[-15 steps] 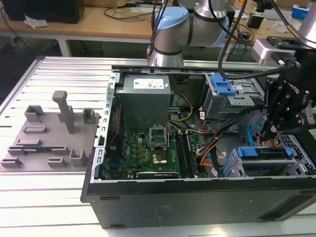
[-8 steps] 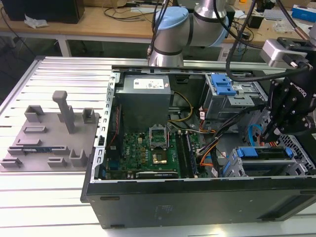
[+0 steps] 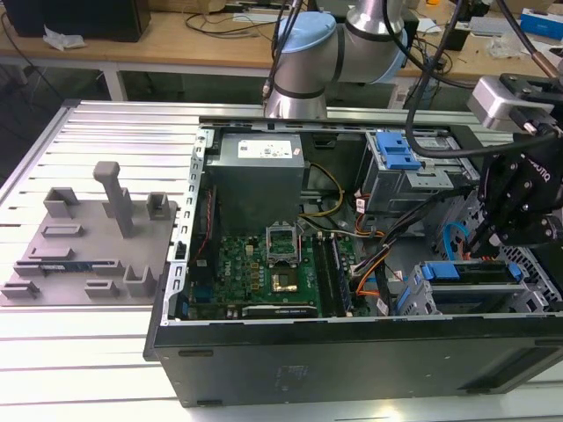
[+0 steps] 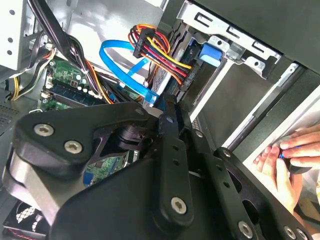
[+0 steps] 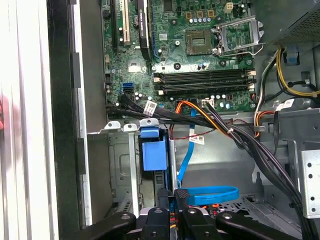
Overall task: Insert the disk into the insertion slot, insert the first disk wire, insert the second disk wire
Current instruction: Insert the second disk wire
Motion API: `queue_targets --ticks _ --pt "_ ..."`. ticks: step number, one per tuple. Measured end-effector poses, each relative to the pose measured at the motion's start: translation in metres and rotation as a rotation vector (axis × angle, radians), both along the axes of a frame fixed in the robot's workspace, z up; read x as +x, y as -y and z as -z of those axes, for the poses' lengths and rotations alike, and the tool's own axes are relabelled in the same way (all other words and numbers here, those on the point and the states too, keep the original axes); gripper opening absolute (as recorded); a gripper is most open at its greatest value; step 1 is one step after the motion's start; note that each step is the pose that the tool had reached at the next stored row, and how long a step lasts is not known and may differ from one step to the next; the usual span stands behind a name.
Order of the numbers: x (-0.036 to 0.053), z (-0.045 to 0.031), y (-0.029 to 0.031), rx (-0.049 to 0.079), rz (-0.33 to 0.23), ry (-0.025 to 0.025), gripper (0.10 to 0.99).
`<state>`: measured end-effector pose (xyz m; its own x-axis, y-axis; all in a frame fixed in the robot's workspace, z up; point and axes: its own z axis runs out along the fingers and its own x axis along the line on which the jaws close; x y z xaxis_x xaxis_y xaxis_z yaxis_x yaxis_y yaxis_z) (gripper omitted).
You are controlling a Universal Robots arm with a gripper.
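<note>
I see my gripper (image 3: 491, 239) at the right of the exterior view, low inside the open computer case (image 3: 264, 360). Its fingers (image 5: 172, 200) look nearly closed in the first wrist view; they most likely hold something thin. Just beyond them, the disk (image 3: 471, 271) with its blue frame sits inside the insertion slot (image 3: 418, 303). Farther left lies the green motherboard (image 3: 264, 268).

flat blue cable (image 5: 212, 194) and black wire bundle (image 5: 250, 145) crowding fingers (image 5: 181, 200)
</note>
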<state>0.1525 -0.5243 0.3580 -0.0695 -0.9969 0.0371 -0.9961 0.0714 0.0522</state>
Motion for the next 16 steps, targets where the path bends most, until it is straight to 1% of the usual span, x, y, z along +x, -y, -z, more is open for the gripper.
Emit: queue_targets --ticks 2,3,4,5,6,12,16 --pt "0.0 0.0002 0.0001 0.001 0.0 0.0007 0.165" --pt "-0.0002 0.0003 0.0004 0.002 0.0 0.0036 0.165" --pt "-0.0003 0.0006 0.0008 0.006 0.0 0.0098 0.165" --pt "-0.0004 0.0009 0.0013 0.007 0.0 0.0134 0.165" --pt "-0.001 0.0013 0.0018 0.009 0.0 0.0152 0.165" --pt "-0.0011 0.0014 0.0021 0.009 0.0 0.0152 0.165" --pt "-0.0011 0.0019 0.0057 0.011 0.0 0.0156 0.165"
